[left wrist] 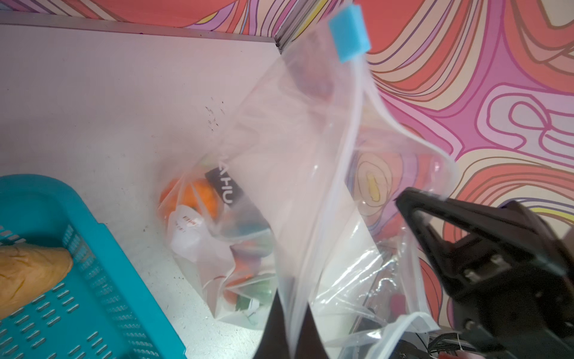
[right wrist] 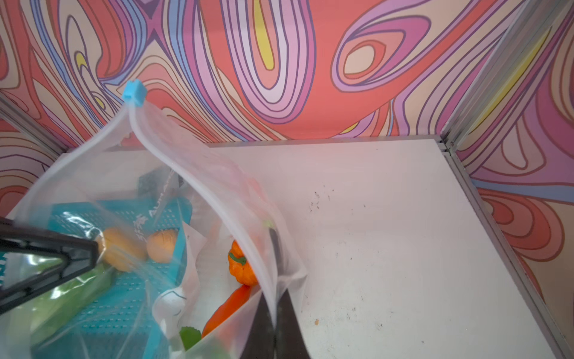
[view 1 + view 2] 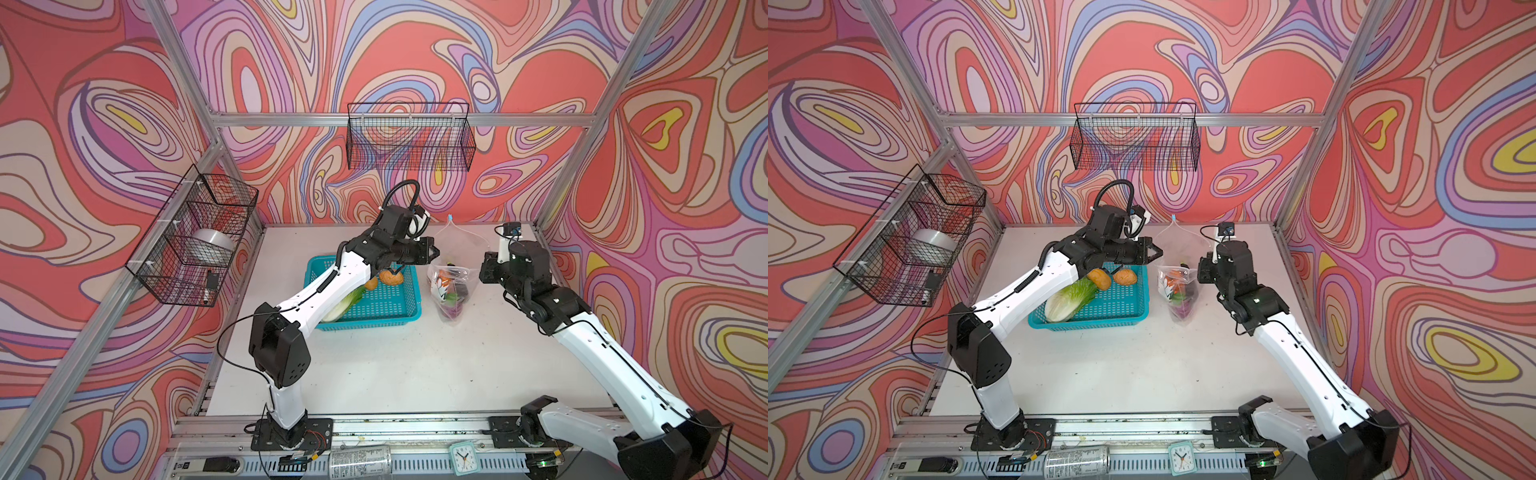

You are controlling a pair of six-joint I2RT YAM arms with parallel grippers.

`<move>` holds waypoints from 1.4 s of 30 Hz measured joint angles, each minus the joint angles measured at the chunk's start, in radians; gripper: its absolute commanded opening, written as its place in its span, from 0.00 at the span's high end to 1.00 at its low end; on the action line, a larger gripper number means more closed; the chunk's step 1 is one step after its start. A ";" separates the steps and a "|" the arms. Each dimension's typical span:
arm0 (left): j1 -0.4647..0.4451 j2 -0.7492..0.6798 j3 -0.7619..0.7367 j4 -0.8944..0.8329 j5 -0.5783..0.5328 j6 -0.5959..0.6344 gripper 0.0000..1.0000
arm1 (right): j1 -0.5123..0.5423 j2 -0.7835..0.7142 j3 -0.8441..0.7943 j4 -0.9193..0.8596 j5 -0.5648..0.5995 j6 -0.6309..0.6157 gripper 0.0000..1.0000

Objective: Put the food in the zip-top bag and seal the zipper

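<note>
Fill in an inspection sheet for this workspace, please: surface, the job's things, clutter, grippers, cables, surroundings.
Surface: white tabletop, a few dark specks.
Job's things: large clear zip-top bag held up, mouth open, light-blue slider tab at its top end; small orange pumpkin and orange carrot inside; green-white napa cabbage and two tan potatoes in the teal perforated plastic basket.
Clutter: silver can and mint alarm clock by the front rail.
Grippers: left gripper and right gripper each shut on the bag's mouth edge.
Cables: black cable loop above the left wrist.
Surroundings: swirl-patterned walls; black wire basket on the left wall holds a silvery roll.
</note>
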State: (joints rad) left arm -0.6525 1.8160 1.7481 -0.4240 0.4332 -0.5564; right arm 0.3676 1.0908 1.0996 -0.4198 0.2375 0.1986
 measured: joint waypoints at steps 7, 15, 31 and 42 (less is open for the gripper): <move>0.016 -0.005 -0.071 0.008 0.003 -0.016 0.95 | 0.000 -0.013 0.009 0.038 -0.058 0.001 1.00; 0.045 -0.013 -0.101 0.001 -0.016 -0.023 0.41 | 0.000 0.065 -0.021 0.053 -0.119 0.029 1.00; 0.202 -0.190 -0.174 0.033 -0.117 0.230 0.13 | 0.000 0.068 -0.019 0.068 -0.184 0.070 1.00; 0.233 0.077 -0.105 -0.029 -0.090 0.393 0.32 | 0.000 0.068 -0.019 0.069 -0.184 0.084 1.00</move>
State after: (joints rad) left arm -0.4198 1.8935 1.6428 -0.4530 0.3435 -0.1638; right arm 0.3676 1.1584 1.0805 -0.3508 0.0532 0.2829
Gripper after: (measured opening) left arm 0.673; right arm 0.042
